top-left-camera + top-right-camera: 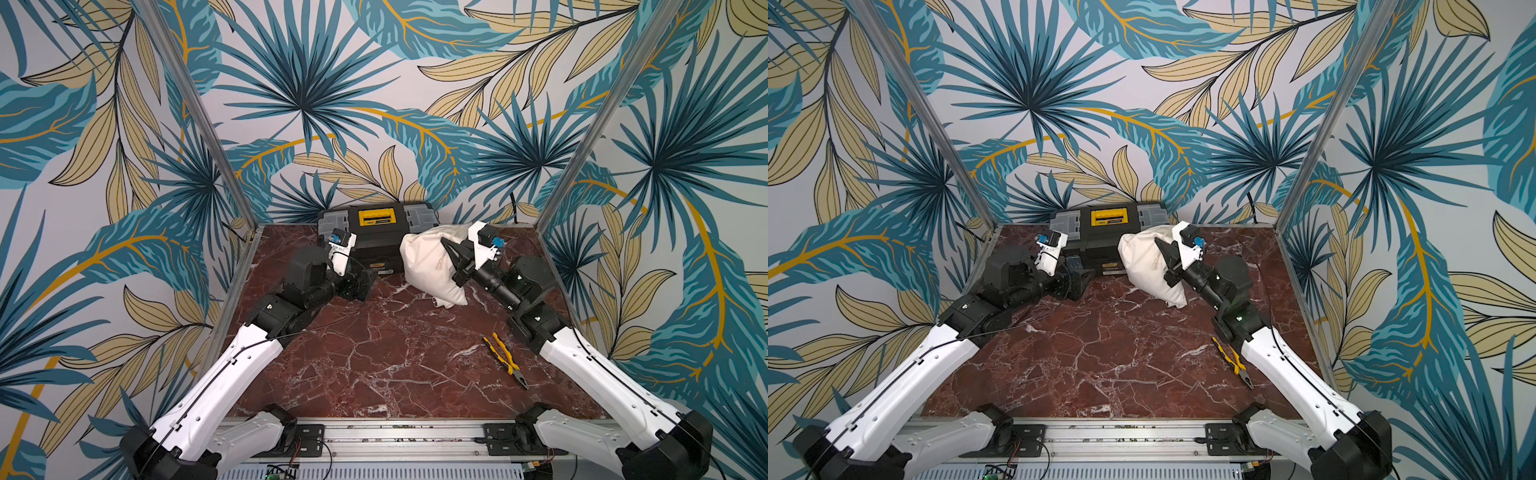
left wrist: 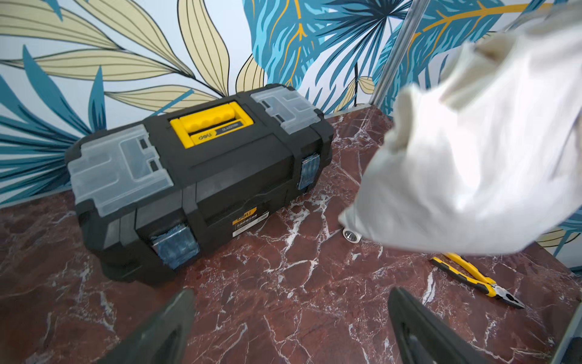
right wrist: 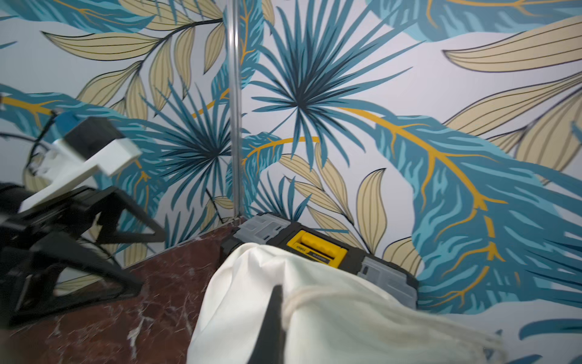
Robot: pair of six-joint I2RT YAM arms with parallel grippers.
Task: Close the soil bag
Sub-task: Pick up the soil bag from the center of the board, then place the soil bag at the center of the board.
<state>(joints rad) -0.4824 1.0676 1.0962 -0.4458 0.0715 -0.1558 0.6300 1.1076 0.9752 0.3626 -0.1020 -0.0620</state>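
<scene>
The soil bag [image 1: 424,266] [image 1: 1140,266] is a cream-white cloth sack hanging from my right gripper in front of the toolbox's right side, its lower end clear of the table. My right gripper [image 1: 448,246] [image 1: 1160,246] is at the bag's upper end, shut on the drawstring cord [image 3: 318,297], which loops round its dark finger [image 3: 273,318]. The bag's mouth is hidden behind that gripper. Left of the bag, high over the table, my left gripper [image 1: 368,284] [image 2: 291,294] stands wide open with only bare marble between its fingers. It is apart from the bag [image 2: 466,164].
A black toolbox [image 1: 374,232] [image 2: 201,176] with a yellow handle stands at the back wall. Yellow-handled pliers [image 1: 505,359] [image 2: 475,279] lie front right. A small white pipe fitting [image 2: 351,235] peeks out beneath the bag. Metal frame posts rise at the back corners.
</scene>
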